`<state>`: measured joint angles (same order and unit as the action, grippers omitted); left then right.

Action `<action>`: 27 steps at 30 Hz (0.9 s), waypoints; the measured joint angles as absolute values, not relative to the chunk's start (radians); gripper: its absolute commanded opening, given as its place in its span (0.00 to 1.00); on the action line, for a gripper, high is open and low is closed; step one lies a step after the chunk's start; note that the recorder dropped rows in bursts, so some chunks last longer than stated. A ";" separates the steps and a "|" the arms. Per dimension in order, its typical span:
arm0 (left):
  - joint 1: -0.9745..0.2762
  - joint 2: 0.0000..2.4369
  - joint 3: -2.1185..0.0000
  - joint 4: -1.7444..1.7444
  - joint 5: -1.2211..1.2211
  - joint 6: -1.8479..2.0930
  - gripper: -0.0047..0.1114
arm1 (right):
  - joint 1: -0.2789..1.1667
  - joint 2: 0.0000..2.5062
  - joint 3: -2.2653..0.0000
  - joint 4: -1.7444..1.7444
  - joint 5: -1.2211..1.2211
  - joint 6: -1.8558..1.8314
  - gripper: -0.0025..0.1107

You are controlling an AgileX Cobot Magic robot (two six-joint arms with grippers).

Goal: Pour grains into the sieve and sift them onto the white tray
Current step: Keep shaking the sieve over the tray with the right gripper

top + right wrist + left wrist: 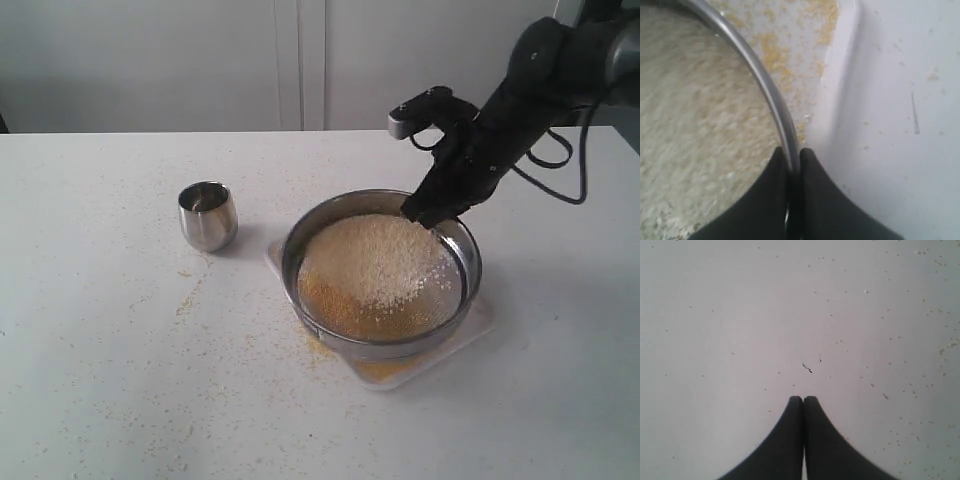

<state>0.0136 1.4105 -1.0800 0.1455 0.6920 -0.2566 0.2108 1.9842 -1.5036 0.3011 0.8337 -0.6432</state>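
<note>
Right gripper (425,213) pinched tight on sieve (385,348) far rim. Tray (472,322) directly under sieve, grains (375,262) heaped inside it. Left gripper (803,399) closed on nothing, nowhere near sieve.

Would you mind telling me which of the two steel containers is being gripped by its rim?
The wide sieve full of grains, pinched by the right gripper; the small cup stands apart, untouched.
</note>
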 measured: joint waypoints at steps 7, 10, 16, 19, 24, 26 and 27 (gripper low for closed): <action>0.014 1.411 -1.080 0.146 0.692 -0.257 0.04 | 0.198 1.982 -1.511 0.371 0.854 -0.722 0.02; 0.014 1.411 -1.080 0.146 0.692 -0.257 0.04 | 0.198 1.982 -1.504 0.333 0.885 -0.576 0.02; 0.014 1.411 -1.080 0.146 0.692 -0.257 0.04 | 0.163 1.980 -1.512 0.448 0.856 -0.662 0.02; 0.014 1.411 -1.080 0.146 0.692 -0.257 0.04 | 0.167 1.982 -1.506 0.397 0.876 -0.529 0.02; 0.014 1.411 -1.080 0.146 0.692 -0.257 0.04 | 0.141 1.987 -1.508 0.434 0.884 -0.661 0.02; 0.014 1.411 -1.080 0.146 0.692 -0.257 0.04 | 0.144 1.987 -1.505 0.411 0.918 -0.659 0.02; 0.014 1.411 -1.080 0.146 0.692 -0.257 0.04 | 0.146 1.992 -1.504 0.403 0.912 -0.575 0.02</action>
